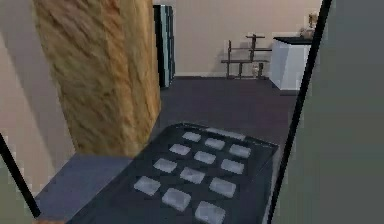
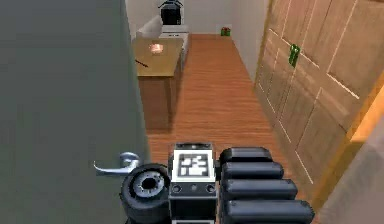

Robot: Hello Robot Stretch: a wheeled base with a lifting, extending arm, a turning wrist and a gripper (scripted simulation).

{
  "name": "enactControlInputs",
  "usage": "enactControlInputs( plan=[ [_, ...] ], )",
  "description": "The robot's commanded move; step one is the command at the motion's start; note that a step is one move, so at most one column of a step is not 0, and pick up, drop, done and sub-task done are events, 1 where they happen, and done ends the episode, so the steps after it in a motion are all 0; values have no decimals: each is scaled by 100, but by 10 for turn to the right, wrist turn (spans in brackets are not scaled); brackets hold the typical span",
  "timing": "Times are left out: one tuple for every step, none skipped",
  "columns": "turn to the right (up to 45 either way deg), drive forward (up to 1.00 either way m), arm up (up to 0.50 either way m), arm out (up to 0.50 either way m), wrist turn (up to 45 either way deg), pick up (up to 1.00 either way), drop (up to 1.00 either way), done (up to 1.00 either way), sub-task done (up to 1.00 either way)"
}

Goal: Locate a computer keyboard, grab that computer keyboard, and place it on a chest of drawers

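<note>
Dark blue-grey flooring ran ahead in the forward view, past a tall wood-grained panel [image 1: 100, 75] towards a white cabinet with a dark top [image 1: 290, 62] at the far wall. Close under the camera lay a dark flat part of the robot with pale grey square pads [image 1: 195, 175]. I could not make out a computer keyboard, so I could not place it against any edge.

In the arm side view a plain grey door [image 2: 65, 100] with a silver lever handle [image 2: 120, 162] stood just beside the gripper [image 2: 147, 190]. The gripper's dark round body sat left of the white marker square [image 2: 193, 165] on the black ribbed arm [image 2: 255, 185]. Its far end was hidden from me, so I could not tell how the fingers stood or whether they had anything.

Farther out, on a wooden floor, stood a light wooden cabinet [image 2: 160, 85] near tall wooden wardrobe doors [image 2: 320, 95].

I judged the robot was in a doorway with the chest of drawers yet to be found. To do it well, I wanted slow base turns, the arm drawn in, and clearance from that handle.
</note>
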Motion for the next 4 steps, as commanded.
enactControlInputs(
  plan=[
    [0,50,0,0,0,0,0,0,0],
    [210,0,0,0,0,0,0,0,0],
    [0,100,0,0,0,0,0,0,0],
    [120,0,0,0,0,0,0,0,0]
  ],
)
